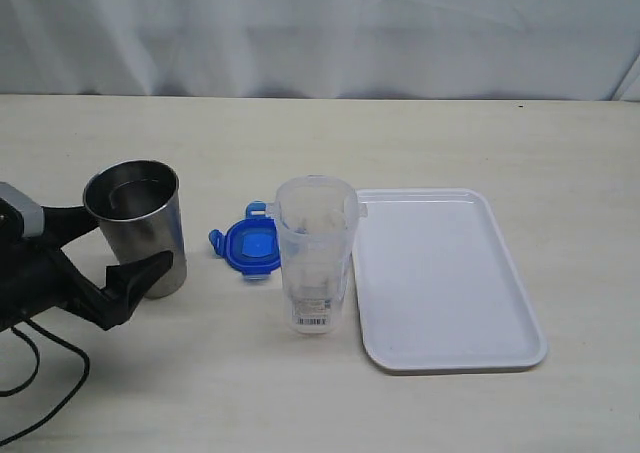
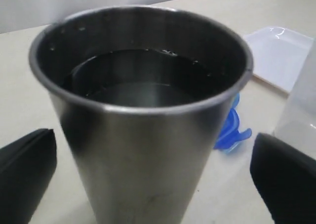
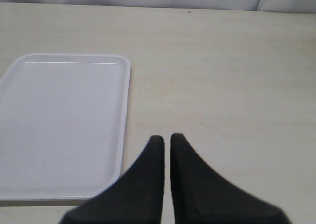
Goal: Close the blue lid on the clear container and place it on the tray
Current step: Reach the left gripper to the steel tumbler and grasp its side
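The left tool [image 1: 128, 243] is spread apart around the steel cup [image 2: 143, 150], and the blue lid [image 1: 250, 248] is seen beyond it. The right tool [image 3: 167, 145] is pressed together, empty, beside the tray [image 3: 123, 110].

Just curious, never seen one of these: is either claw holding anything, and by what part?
Nothing is held. The left gripper stands open around the steel tumbler without touching its sides; the right gripper is shut, empty.
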You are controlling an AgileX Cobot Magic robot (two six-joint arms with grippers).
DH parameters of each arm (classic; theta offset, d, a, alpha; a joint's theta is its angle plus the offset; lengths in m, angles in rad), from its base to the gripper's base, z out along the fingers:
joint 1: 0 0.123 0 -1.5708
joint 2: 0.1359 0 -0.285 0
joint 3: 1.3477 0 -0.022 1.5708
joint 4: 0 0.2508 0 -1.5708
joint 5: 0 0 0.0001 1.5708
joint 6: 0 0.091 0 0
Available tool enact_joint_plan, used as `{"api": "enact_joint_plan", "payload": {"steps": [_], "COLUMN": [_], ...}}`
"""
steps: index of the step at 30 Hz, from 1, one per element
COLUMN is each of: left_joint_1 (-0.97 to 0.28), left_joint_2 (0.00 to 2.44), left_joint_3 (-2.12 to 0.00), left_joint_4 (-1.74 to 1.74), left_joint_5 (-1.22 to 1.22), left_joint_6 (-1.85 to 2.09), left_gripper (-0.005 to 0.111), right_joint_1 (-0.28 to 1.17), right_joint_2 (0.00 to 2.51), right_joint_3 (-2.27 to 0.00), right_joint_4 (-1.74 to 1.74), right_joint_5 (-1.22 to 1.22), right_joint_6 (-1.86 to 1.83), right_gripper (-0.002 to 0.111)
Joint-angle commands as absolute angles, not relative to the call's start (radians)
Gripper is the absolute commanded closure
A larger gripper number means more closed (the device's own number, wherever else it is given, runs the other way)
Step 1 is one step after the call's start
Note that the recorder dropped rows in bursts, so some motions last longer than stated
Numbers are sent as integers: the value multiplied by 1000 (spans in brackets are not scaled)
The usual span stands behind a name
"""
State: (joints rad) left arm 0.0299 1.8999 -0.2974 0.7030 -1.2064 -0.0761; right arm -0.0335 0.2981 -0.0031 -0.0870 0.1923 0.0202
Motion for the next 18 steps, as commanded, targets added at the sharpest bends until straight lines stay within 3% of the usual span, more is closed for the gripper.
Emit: {"api": "enact_joint_plan", "payload": {"steps": [1,18], "left_joint_1": [23,23], "left_joint_2": [1953,2047], "left_joint_3": [-350,-492], "left_joint_4": [721,771], "left_joint_5": [-1221,-1221], "left_joint_6": [-81,-136], "left_gripper": [2,2], "right_joint_1": [-32,-32], "right_joint_2": [301,301], "right_joint_3": [0,0], "right_joint_4": [-86,-86], "right_joint_5": [178,178], "right_joint_6": [14,14], "right_gripper": [104,104]}}
